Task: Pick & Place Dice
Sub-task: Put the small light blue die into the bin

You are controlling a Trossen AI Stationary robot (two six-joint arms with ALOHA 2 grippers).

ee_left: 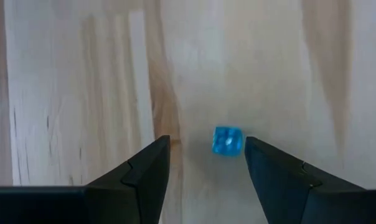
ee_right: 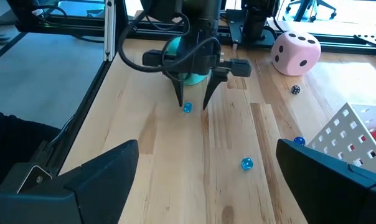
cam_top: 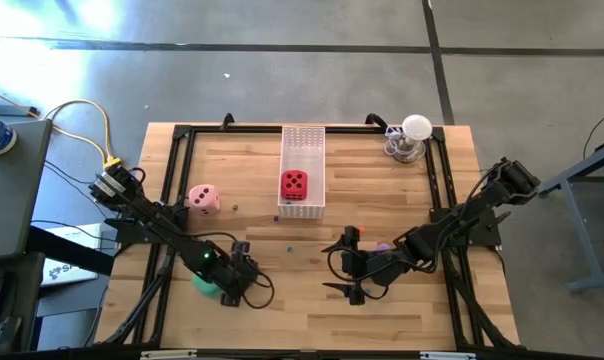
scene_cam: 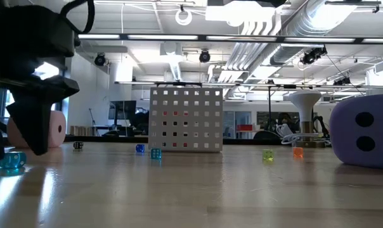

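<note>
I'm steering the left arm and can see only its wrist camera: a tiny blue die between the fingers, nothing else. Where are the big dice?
Observer: The red die already lies inside the white tray, at the far middle of the table.
Operator: Are there any near my arm?
Observer: The green die sits partly hidden under your arm, just behind the left gripper.
Operator: And the other arm?
Observer: The right gripper is open above the table near its middle, with the purple die close beside it.
</note>
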